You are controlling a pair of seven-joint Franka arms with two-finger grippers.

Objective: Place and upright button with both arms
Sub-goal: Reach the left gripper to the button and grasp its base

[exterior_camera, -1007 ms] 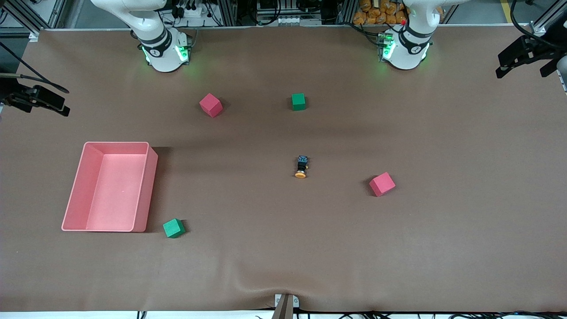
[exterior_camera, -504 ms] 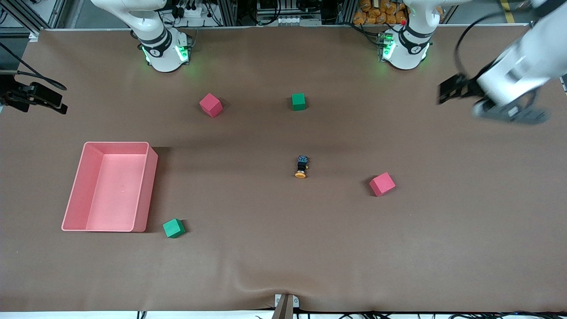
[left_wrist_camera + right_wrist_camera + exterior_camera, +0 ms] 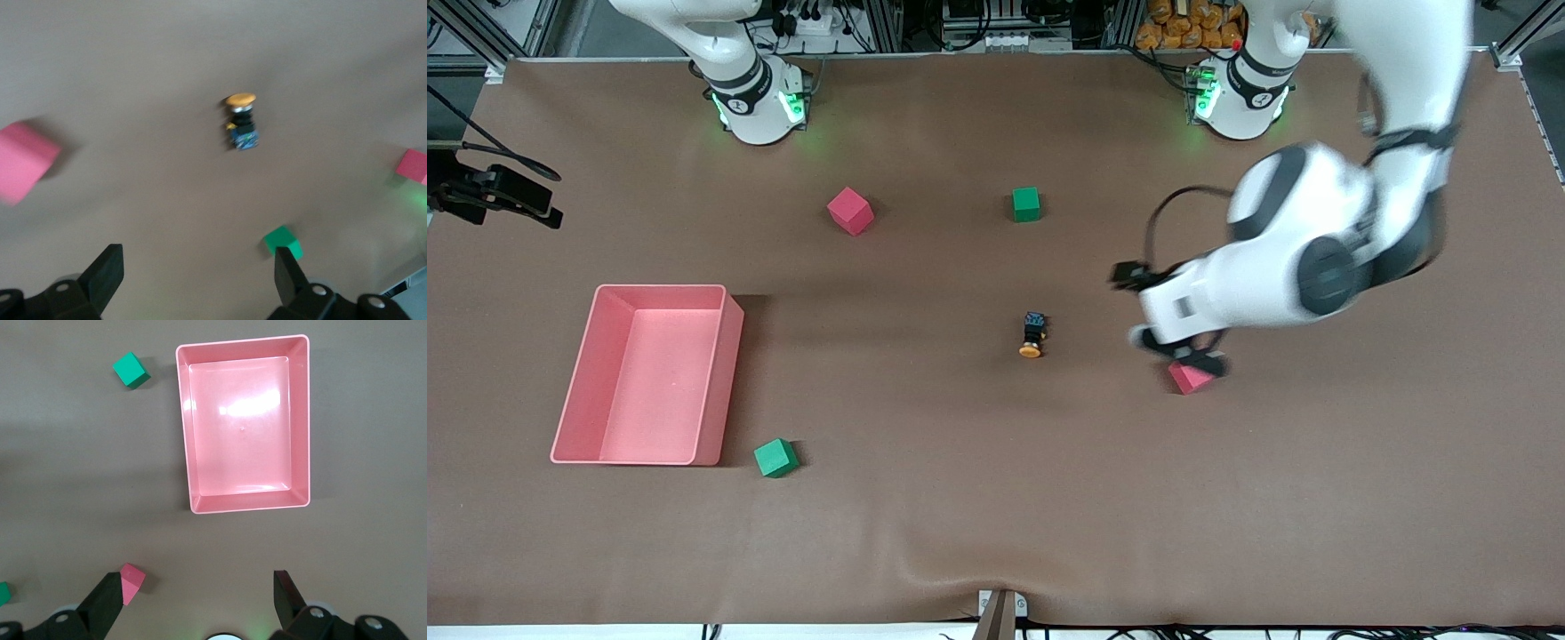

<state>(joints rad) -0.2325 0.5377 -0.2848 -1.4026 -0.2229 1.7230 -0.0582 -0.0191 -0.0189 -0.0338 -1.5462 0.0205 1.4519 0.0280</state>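
The button (image 3: 1032, 335) lies on its side on the brown table, its orange cap toward the front camera and its bluish block toward the bases. It also shows in the left wrist view (image 3: 241, 122). My left gripper (image 3: 1178, 351) is open and empty in the air over a pink cube (image 3: 1190, 379), beside the button toward the left arm's end. Its fingers (image 3: 107, 273) stand wide apart around bare table, left gripper (image 3: 197, 277). My right gripper (image 3: 511, 197) waits high at the right arm's end of the table, open and empty (image 3: 197, 597).
A pink bin (image 3: 732, 356) stands toward the right arm's end, also in the right wrist view (image 3: 183, 427). A green cube (image 3: 775, 458) sits beside it. A pink cube (image 3: 850, 211) and a green cube (image 3: 1026, 204) lie nearer the bases.
My left arm has swung in from the table's edge at its own end to over the pink cube beside the button. The right gripper has barely moved. The button has not moved.
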